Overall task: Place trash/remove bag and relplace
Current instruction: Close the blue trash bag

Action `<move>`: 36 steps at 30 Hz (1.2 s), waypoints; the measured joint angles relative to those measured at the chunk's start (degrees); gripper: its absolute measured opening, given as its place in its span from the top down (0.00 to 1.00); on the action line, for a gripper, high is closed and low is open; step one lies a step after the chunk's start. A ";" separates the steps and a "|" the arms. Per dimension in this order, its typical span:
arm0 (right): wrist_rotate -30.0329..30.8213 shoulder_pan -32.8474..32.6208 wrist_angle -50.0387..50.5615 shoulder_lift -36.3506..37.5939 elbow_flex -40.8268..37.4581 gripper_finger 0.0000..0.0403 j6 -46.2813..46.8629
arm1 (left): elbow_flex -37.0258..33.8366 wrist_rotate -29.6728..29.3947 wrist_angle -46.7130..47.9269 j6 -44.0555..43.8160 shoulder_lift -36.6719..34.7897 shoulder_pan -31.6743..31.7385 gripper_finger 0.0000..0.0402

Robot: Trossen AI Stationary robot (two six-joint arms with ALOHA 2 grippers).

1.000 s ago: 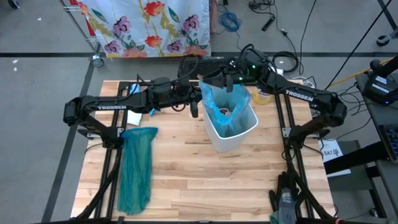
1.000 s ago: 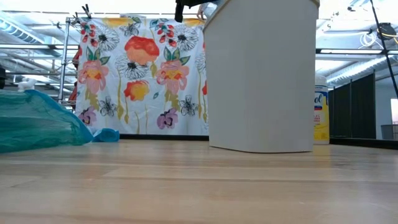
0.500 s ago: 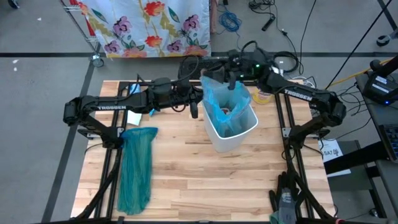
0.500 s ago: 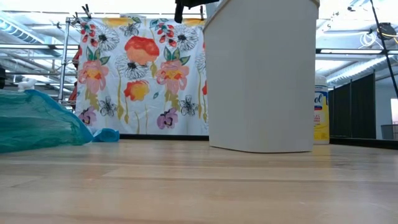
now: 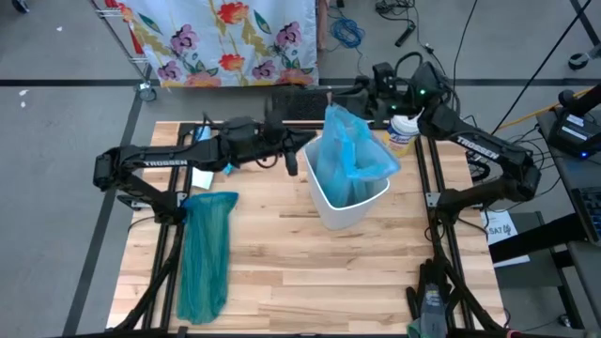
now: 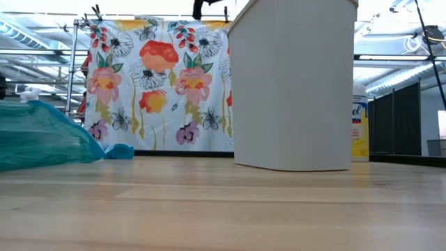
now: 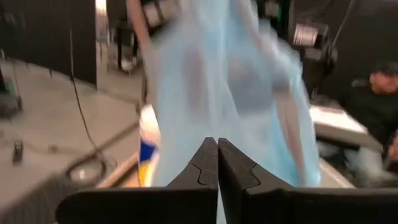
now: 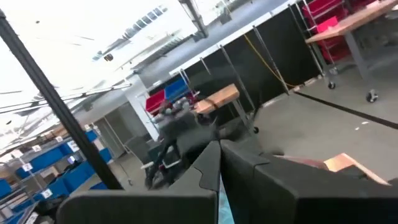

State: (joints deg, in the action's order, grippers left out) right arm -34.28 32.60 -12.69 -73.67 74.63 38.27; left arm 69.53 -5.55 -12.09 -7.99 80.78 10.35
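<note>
Where it rises, bag (image 5: 352, 150) translucent blue.

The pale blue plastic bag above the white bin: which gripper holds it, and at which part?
Right gripper pinches the pale blue plastic bag at its top edge.

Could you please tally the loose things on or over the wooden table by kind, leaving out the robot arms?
Plastic bags: 2, a thin pale sky-blue plastic liner rising from the bin and a darker teal-green plastic bag lying flat.
Bins: 1, a small white plastic bin.
Bottles: 1, a white bottle with a yellow label.
Other items: 2, a white and light-blue item and a small crumpled blue piece.
Total: at least 6.
</note>
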 joint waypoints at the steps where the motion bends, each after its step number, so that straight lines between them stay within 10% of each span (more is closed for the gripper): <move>1: -0.07 -0.03 0.73 0.49 0.00 1.00 -0.05 | 0.45 -0.07 -0.75 0.97 -0.30 0.20 1.00; 15: -0.46 -5.29 2.68 0.92 0.00 1.00 -1.50 | 16.65 3.11 5.52 8.14 6.05 0.80 1.00; 36: 2.79 -3.30 -2.63 3.50 0.00 1.00 -2.80 | 19.09 5.99 13.43 5.24 15.25 -2.71 1.00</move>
State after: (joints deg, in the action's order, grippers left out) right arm -31.49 29.30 -15.32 -70.18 74.63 35.47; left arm 88.62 0.43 1.34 -2.75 96.03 7.64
